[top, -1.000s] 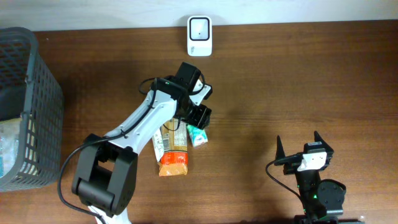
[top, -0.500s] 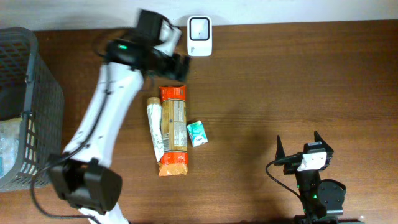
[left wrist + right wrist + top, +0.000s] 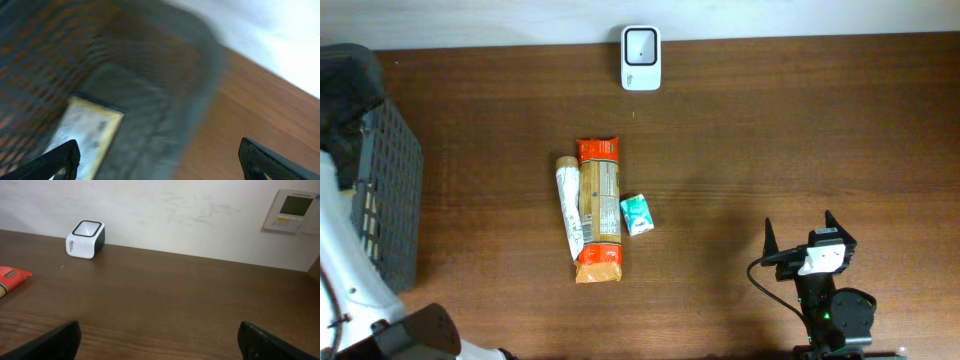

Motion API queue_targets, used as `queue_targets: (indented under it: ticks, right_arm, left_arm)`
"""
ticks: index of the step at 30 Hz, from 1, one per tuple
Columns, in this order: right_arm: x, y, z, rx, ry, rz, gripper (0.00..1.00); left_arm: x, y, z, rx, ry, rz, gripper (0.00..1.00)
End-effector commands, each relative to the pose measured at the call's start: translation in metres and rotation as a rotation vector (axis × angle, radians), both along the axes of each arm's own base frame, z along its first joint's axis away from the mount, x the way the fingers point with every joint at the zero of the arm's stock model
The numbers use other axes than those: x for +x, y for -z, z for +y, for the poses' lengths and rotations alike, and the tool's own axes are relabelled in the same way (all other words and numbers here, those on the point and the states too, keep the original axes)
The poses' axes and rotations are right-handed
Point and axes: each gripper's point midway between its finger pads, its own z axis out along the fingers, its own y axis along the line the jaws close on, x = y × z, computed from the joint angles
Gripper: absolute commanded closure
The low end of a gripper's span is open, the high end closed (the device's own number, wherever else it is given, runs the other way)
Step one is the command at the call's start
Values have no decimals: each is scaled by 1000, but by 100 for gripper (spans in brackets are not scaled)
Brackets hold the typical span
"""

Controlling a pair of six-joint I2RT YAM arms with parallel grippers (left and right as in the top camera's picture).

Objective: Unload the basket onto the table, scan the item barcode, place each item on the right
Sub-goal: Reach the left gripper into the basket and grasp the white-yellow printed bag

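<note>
3 packets lie together in the middle of the bench [image 3: 770, 130]. The orange packet [image 3: 598, 210] lies lengthwise from far to near with its printed label facing up. A long pale packet [image 3: 567, 208] lies along its left side, touching it. A small teal packet [image 3: 636, 215] sits just beside its right edge. None of the 3 is held.

The white scanner [image 3: 640, 45] stands at the far edge of the bench, well apart from the packets and roughly in line with the orange one. In the right wrist view it shows as a small white box with a dark rim around its top, standing close to the wall.

The dark mesh basket [image 3: 390, 210] stands at the left edge of the bench. The left arm reaches over it, its wrist a dark blur above the far part of the basket. The left wrist view is blurred; it looks down into the basket at a pale flat packet [image 3: 87, 132] on the bottom. The left end effector [image 3: 159, 159] has its 2 fingers spread wide with nothing between them.

The right end effector [image 3: 800, 235] stands at the near right of the bench, far from the packets, its fingers wide apart and holding nothing.
</note>
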Motion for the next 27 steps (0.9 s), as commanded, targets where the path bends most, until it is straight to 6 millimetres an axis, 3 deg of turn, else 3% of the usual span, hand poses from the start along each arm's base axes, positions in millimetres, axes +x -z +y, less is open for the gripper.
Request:
queue_targets:
  ticks: [1, 6, 12, 15, 21, 24, 27]
  right_arm:
    - [0, 3, -1, -3, 1, 3, 1]
    - [0, 3, -1, -3, 1, 3, 1]
    - [0, 3, -1, -3, 1, 3, 1]
    - [0, 3, -1, -3, 1, 3, 1]
    - [0, 3, -1, -3, 1, 3, 1]
    - [0, 3, -1, -3, 1, 3, 1]
    - [0, 3, -1, -3, 1, 3, 1]
  left_arm:
    - [-31, 30, 39, -9, -150, 79, 1]
    - [-51, 86, 74, -16, -239, 159, 1]
    - [-50, 157, 93, 144, -19, 302, 1]
    - [-53, 179, 95, 195, 56, 359, 1]
    - [-61, 190, 108, 175, 30, 371, 0]
    - [-59, 172, 117, 165, 24, 327, 0]
    - [-46, 153, 114, 79, 59, 255, 5]
